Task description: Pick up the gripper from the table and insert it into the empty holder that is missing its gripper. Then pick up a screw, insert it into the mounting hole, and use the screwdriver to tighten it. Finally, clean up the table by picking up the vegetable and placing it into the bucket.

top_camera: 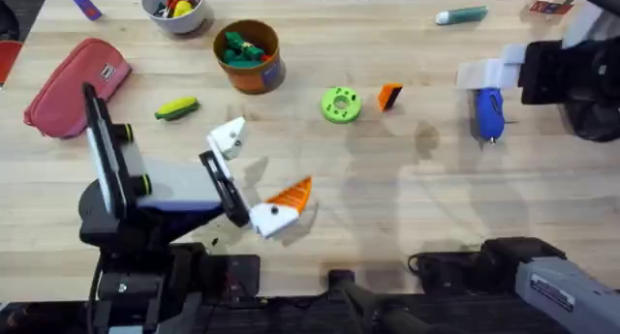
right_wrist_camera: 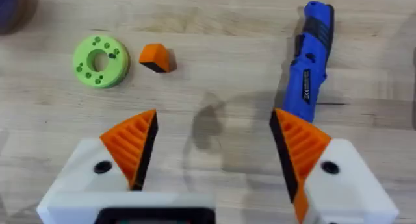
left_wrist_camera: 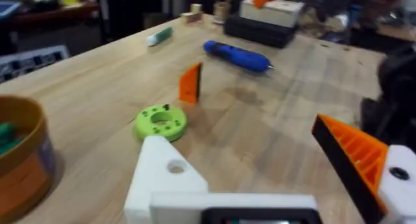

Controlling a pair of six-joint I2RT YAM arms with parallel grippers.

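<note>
- First step, nothing picked up yet: the gripper (top_camera: 389, 96) lies just beside the green disc (top_camera: 340, 105), screwdriver (top_camera: 488, 112) farther off.
- Right gripper (right_wrist_camera: 211, 152) hangs spread wide, empty, near the disc.
- Left gripper (top_camera: 260, 174) spread; its holder (left_wrist_camera: 162, 175) awaits the finger.
- Next, I'd say: right descends and pinches it.

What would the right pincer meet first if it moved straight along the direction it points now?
Probably bare table: the right pincer points at wood between the gripper and the screwdriver. Neither seems in its line, though depth is unclear.
</note>
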